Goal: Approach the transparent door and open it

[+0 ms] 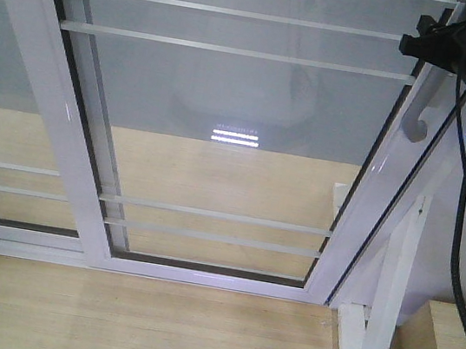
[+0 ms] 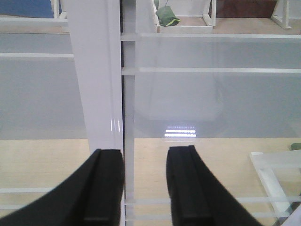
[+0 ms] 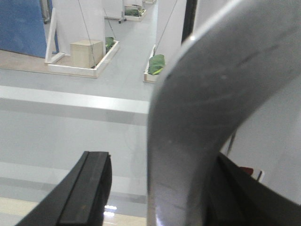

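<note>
The tall clear-glass sliding door in its white frame with thin white horizontal bars (image 1: pixel 229 139) fills the front view directly ahead of the robot. Its long curved grey pull handle (image 3: pixel 188 103) sits on the right-hand stile, with its long axis running up along that stile. The right gripper (image 3: pixel 155 188) is the one on it. In the right wrist view the handle passes between the two black fingers (image 3: pixel 89 188), which stand apart. A clear gap shows on the left side, while the other finger looks pressed against or just behind the handle, so the grip does not appear fully closed. The left gripper (image 2: pixel 146 188) is well away from the handle, at the door's opposite side. Its fingers are spread and empty, facing the white overlapping stile (image 2: pixel 96 70) of the neighbouring handle-less glass panel (image 1: pixel 21 64). The panel probably has to slide sideways toward the robot's left, across the handle's axis, so the pull falls to the right arm.
</note>
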### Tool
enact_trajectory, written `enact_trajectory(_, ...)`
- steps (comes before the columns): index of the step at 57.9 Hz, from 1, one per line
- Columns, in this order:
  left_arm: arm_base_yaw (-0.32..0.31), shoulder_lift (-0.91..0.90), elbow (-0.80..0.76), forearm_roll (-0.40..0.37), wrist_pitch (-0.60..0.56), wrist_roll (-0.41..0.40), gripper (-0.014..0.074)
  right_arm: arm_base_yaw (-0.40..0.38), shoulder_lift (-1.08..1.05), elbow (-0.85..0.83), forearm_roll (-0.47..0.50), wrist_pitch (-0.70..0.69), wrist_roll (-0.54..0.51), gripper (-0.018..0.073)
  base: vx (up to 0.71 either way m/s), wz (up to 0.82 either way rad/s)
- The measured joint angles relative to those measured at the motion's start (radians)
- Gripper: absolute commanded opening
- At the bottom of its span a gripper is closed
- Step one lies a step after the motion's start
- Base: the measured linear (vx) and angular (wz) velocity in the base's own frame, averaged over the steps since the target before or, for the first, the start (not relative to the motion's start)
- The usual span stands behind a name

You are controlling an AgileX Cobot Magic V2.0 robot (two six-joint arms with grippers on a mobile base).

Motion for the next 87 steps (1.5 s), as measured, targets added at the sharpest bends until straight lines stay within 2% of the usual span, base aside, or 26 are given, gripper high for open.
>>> enact_trajectory(13, 0.000, 0.000, 0.000, 0.000, -0.031, 0.000, 0.0373, 0.068, 0.002, -0.001, 0.003, -0.004, -0.002, 0.0417, 0.00, 0.00)
enact_trajectory(34, 0.000, 0.000, 0.000, 0.000, -0.036, 0.000, 0.0373, 0.196, 0.006, -0.001, -0.059, -0.023, -0.002, 0.0417, 0.00, 0.00)
enact_trajectory(45, 0.000, 0.000, 0.000, 0.000, -0.036, 0.000, 0.0373, 0.239, 0.003, 0.000, -0.070, -0.023, -0.002, 0.0417, 0.00, 0.00)
enact_trajectory(51, 0.000, 0.000, 0.000, 0.000, -0.036, 0.000, 0.0373, 0.245, -0.018, 0.000, -0.070, 0.027, -0.002, 0.0417, 0.00, 0.00)
enact_trajectory(55, 0.000, 0.000, 0.000, 0.000, -0.036, 0.000, 0.0373, 0.245, -0.049, 0.002, -0.055, 0.115, -0.001, 0.0417, 0.00, 0.00)
enact_trajectory(62, 0.000, 0.000, 0.000, 0.000, -0.036, 0.000, 0.0373, 0.224, -0.137, 0.016, -0.004, 0.270, -0.001, 0.0417, 0.00, 0.00)
enact_trajectory(69, 0.000, 0.000, 0.000, 0.000, -0.036, 0.000, 0.0373, 0.177, -0.266, 0.079, 0.002, 0.354, -0.003, 0.0417, 0.00, 0.00)
enact_trajectory(75, 0.000, 0.002, 0.000, 0.000, -0.038, 0.000, 0.0373, 0.119, -0.393, 0.188, 0.001, 0.394, -0.003, 0.0417, 0.00, 0.00)
enact_trajectory(87, 0.000, 0.008, 0.000, 0.002, -0.038, 0.000, 0.0373, -0.003, -0.648, 0.443, -0.006, 0.562, -0.003, 0.0417, 0.00, 0.00)
